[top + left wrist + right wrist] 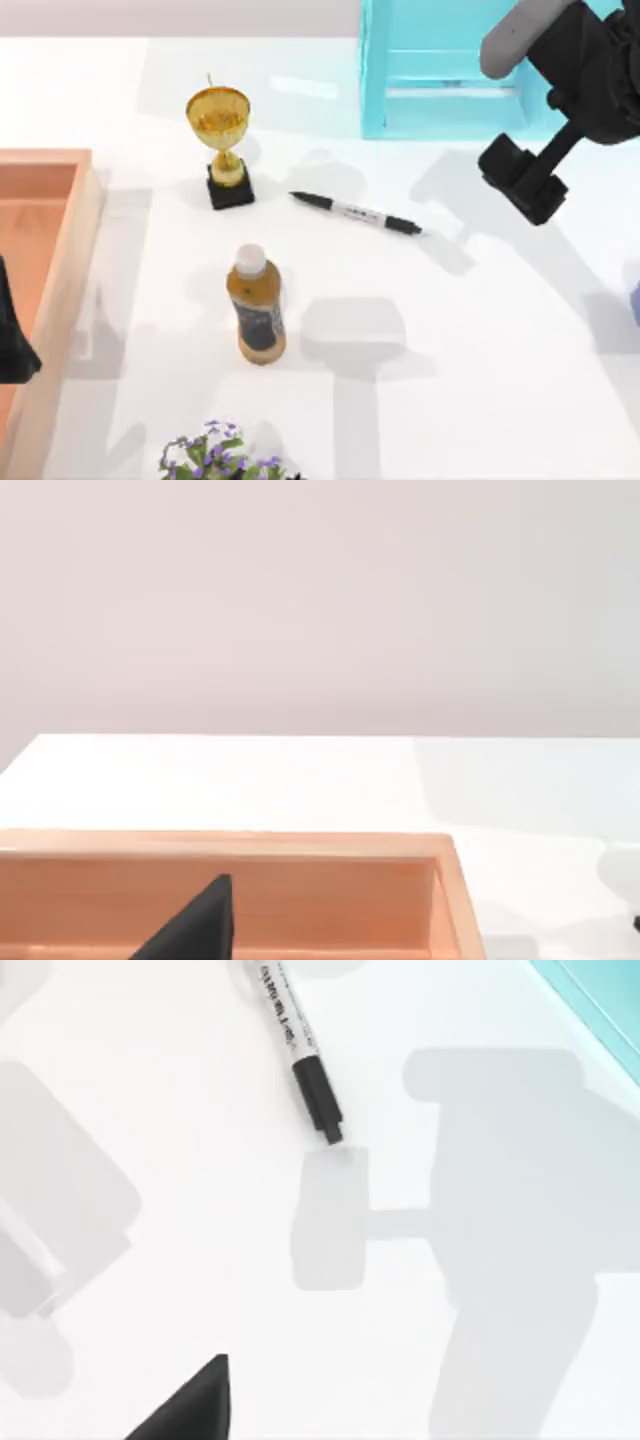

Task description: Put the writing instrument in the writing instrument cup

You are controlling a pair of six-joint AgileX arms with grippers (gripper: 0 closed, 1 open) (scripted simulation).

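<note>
Looking down from the top view, the marker pen (356, 213) lies flat on the white table (480, 340), a little right of centre, slanting from upper left to lower right. Left of it stands a gold trophy (221, 140) on a black base; nearer the front a brown bottle (257, 305) with a white cap stands upright. A turquoise rack (440, 70) sits at the back right, a wooden tray (55, 260) at the left edge, and purple flowers (215, 452) at the front edge. The right gripper (525, 185) hangs above the table to the right of the pen, apart from it and holding nothing; I cannot tell how far it is opened. The left gripper (12, 340) is parked over the wooden tray at the left edge.

From the left wrist view, the tray's rim (300, 842) and the bare table beyond it appear, with one dark fingertip (200, 920) over the tray.

From the right wrist view, the pen's black end (318, 1100) and printed barrel lie on the table, untouched, with arm shadows around it.
</note>
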